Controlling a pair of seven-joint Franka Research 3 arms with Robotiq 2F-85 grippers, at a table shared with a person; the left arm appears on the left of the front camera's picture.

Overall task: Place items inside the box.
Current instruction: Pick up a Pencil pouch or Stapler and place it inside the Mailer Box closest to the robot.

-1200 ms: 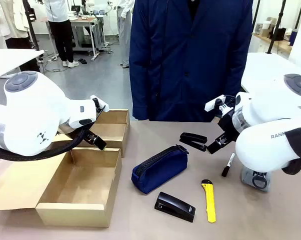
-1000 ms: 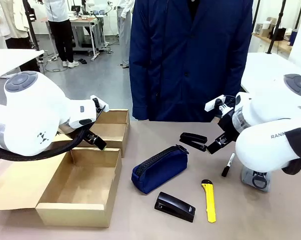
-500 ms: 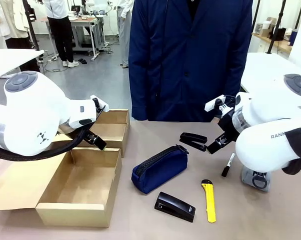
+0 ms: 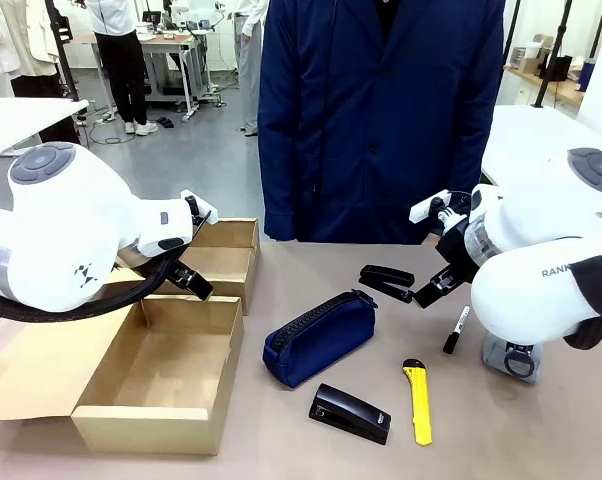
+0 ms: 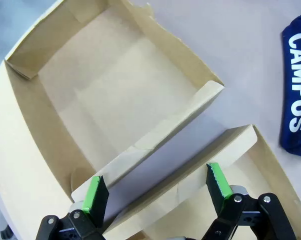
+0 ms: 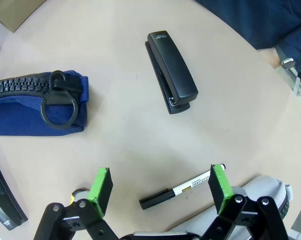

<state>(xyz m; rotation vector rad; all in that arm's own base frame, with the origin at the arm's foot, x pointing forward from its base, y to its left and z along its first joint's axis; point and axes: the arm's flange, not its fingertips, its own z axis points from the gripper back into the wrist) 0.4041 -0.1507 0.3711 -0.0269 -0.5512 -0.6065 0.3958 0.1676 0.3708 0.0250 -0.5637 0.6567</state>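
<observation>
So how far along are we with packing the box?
Nothing done: the box is empty. Nothing in hand: left pincer open over the box, right pincer open above the marker. Left: pouch, far stapler, near stapler, utility knife, marker, all on the table.

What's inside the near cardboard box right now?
Only bare cardboard floor shows inside the near box; its back left corner is hidden behind the left arm.

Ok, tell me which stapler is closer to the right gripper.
The far stapler, just beside the right gripper; the near stapler lies beside the yellow utility knife, toward the robot.
</observation>
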